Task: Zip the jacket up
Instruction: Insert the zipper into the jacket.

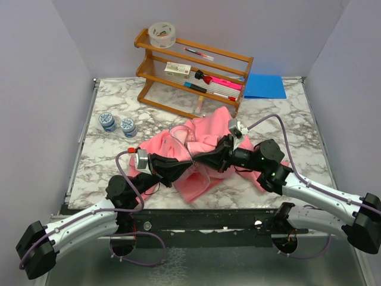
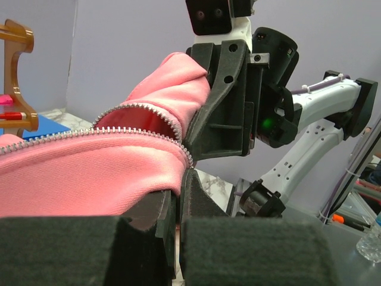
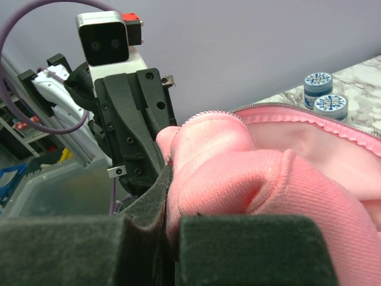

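From above, just a crumpled jacket (image 1: 208, 128) mid-desk (image 1: 101, 155), with left fingers (image 1: 186, 162) and right fingers (image 1: 213, 158) meeting tip to tip over its middle; too far off to judge the grip there.

Closer, from the left wrist: left fingers (image 2: 199, 199) pressed together on a fleece edge right beside the silver zipper teeth (image 2: 137, 134), the two rows apart; opposite, right fingers (image 2: 217, 101) pinching a raised fold.

From the right wrist: right fingers (image 3: 152, 199) clamped on a thick bunch of fleece, with paler lining (image 3: 309, 140) and more teeth beyond, and two jars (image 3: 329, 102) behind.

Around it, from above: white marble with grey veins, plain lilac-grey walls on three sides, a wooden rack (image 1: 146, 62) at the back carrying pens and a tape roll (image 1: 162, 34), a blue folder (image 1: 265, 86) to its right, the jars at left.

Blue-patterned lids, print too small to read.
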Controlling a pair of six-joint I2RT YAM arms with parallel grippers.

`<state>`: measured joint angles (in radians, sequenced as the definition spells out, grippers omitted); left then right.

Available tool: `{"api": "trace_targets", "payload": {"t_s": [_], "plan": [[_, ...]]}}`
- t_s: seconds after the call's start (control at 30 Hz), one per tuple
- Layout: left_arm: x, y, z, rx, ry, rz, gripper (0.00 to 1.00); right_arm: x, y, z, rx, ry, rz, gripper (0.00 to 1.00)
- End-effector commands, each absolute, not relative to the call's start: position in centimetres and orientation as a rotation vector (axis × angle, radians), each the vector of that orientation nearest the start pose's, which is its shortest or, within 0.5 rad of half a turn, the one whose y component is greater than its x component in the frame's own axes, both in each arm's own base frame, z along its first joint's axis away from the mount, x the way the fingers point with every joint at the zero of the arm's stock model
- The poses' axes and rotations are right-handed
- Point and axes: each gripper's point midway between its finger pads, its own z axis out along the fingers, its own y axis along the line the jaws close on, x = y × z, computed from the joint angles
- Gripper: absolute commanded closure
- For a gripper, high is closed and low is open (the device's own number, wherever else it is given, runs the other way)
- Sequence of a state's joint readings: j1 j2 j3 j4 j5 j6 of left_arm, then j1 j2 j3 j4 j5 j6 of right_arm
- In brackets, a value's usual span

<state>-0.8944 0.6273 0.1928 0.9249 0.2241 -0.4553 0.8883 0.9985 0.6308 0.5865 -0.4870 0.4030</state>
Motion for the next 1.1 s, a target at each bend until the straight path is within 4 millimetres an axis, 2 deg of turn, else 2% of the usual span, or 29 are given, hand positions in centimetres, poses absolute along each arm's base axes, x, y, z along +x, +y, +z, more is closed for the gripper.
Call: {"api": "trace_targets", "payload": {"t_s": [0.0,0.2,0.47,0.63,0.83,1.07], "plan": [[12.5,-26.4,29.9,0.529,1.092,-1.360,1.00,15.4,33.4,31.9,-0.732,1.288,1.369,1.00],[13.2,-27.3,28.0,0.536,1.181,-1.351,1.00,15.5,33.1,33.1,-0.680,1.261,1.397,1.00],[15.6,-26.1,26.0,0.422,1.281,-1.233,1.00,15.5,32.3,33.6,-0.669,1.267,1.374,1.00],[15.9,-26.2,25.1,0.427,1.320,-1.214,1.00,15.5,32.0,34.4,-0.654,1.251,1.387,1.00],[15.3,-26.8,25.2,0.474,1.318,-1.244,1.00,15.5,31.9,34.3,-0.649,1.247,1.392,1.00],[13.8,-26.1,27.4,0.485,1.195,-1.293,1.00,15.6,32.0,31.6,-0.682,1.310,1.363,1.00]]}}
